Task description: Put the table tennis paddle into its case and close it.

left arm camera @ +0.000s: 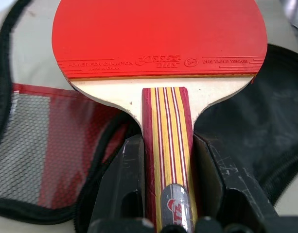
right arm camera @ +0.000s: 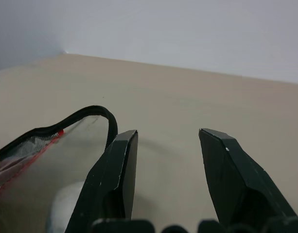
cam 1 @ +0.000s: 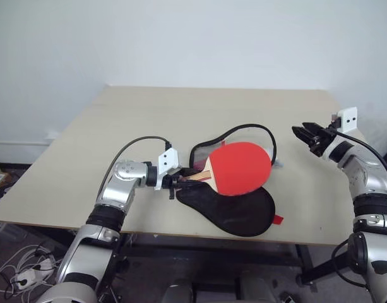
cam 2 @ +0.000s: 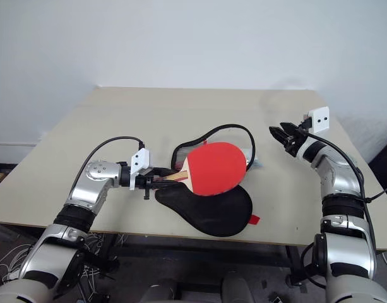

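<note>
Left end effector (left arm camera: 168, 170) pinches the table tennis paddle (cam 1: 244, 167) handle over the case (cam 1: 234, 211) — right end effector (right arm camera: 168, 141) spread, empty.

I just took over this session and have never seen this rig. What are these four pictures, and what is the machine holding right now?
It is a two-armed humanoid robot at a table. The two wide pictures come from its head camera, looking down over both arms. The two close-ups come from cameras on each wrist. The left gripper is shut on the handle of the table tennis paddle, which sits over the open case. The case's clear flap is folded back. The right gripper is open, holding nothing, off to the side above the table.
</note>
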You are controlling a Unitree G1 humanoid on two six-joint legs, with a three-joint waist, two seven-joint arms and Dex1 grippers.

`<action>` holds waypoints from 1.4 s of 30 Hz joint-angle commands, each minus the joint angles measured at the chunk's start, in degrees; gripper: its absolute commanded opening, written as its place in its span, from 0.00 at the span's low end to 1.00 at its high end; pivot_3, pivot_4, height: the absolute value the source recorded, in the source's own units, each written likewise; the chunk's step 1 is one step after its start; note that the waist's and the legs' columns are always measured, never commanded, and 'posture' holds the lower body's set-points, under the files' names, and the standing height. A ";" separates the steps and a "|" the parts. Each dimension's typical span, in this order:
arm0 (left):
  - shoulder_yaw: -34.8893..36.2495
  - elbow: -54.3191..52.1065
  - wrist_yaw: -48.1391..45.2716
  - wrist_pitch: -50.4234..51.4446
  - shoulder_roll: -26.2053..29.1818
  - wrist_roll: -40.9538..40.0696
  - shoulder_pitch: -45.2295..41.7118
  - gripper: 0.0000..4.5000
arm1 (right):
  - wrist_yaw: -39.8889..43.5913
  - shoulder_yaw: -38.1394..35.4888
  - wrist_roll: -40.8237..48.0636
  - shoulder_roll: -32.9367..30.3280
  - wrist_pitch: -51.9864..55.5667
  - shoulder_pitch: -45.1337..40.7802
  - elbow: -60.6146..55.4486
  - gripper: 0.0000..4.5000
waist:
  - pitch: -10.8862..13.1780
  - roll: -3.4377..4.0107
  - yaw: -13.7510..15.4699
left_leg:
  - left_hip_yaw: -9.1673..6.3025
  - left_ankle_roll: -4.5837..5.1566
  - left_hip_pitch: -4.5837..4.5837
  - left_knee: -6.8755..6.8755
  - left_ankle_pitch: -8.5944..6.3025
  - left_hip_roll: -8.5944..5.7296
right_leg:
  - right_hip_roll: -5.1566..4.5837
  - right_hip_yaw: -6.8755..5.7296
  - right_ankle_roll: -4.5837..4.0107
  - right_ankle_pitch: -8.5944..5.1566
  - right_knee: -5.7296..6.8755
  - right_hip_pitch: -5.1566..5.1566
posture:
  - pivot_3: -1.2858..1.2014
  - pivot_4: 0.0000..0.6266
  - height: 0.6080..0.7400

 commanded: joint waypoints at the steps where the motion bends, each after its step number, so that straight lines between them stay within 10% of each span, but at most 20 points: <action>1: -1.00 1.28 -3.63 -3.13 -0.11 0.55 -3.52 0.23 | 0.93 -1.09 0.98 -1.11 -0.37 0.32 -2.98 0.48 | 0.00 0.00 0.00 | -0.01 0.00 0.00 0.00 0.00 0.00 | 0.00 -0.01 0.00 0.00 0.00 0.00 | 0.52 0.00 1.00; 42: -5.52 36.40 -12.13 -23.32 -6.48 14.34 -23.20 0.23 | -5.37 -4.49 5.42 -0.28 6.59 16.35 -22.32 0.48 | 0.05 -0.06 0.10 | -0.01 0.03 -0.03 0.06 0.01 -0.01 | 0.00 0.01 0.03 0.00 0.02 0.01 | 0.52 0.00 1.00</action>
